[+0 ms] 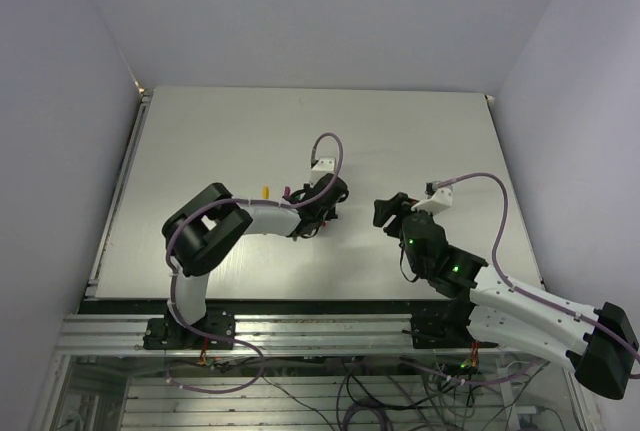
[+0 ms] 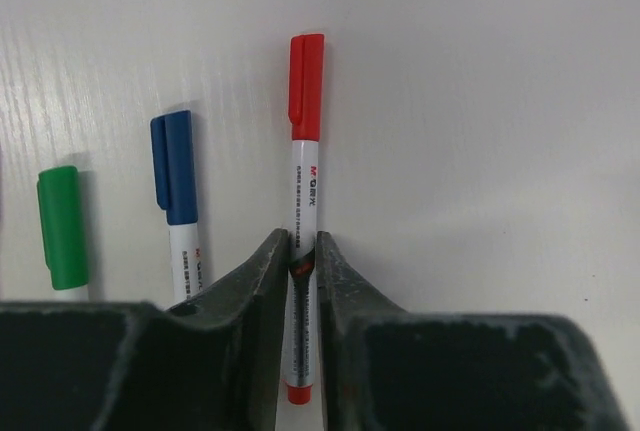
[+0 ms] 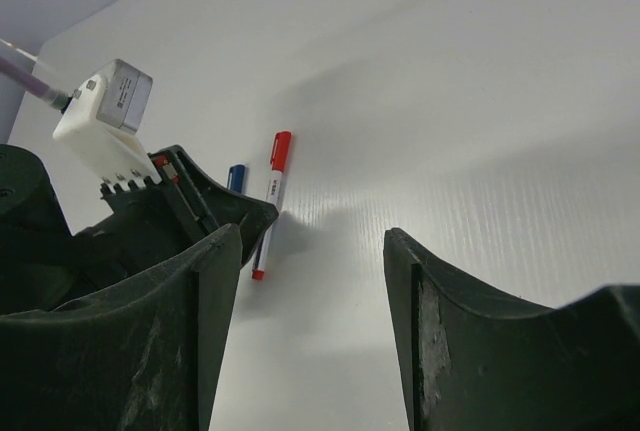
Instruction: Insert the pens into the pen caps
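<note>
— Green is the leftmost thing in the left wrist view?
— Yes. A green cap (image 2: 60, 226) lies on the white surface (image 2: 480, 101), pointing away from the camera. A white barrel shows at its near end, so a pen sits in it.
— And beside it?
— A blue-capped pen (image 2: 175, 166) lies just to the right, parallel to the green cap and not touching it. Its cap is on, and its white barrel runs down behind the gripper's left-hand finger.
— Then the red one?
— The red-capped pen (image 2: 304, 191) lies further right, again parallel. Its cap is seated at the far end and there is a red plug at the near end. The left gripper (image 2: 303, 251) has its jaws narrow and closed on the printed white barrel, one on each side, below its middle.
— Is that pen lifted?
— In the right wrist view it lies flat along the surface under the left gripper's fingers, with its shadow close beside it.
— And the other arm?
— The right gripper (image 3: 312, 241) hangs to the right, well apart from the pens. Its jaws are wide, with only bare surface between them.
— What does the top view add?
— A small orange piece (image 1: 265, 191) lies just left of the left gripper, too small to tell what it is. The two grippers face each other near the middle of the surface, with a gap between them.
</note>
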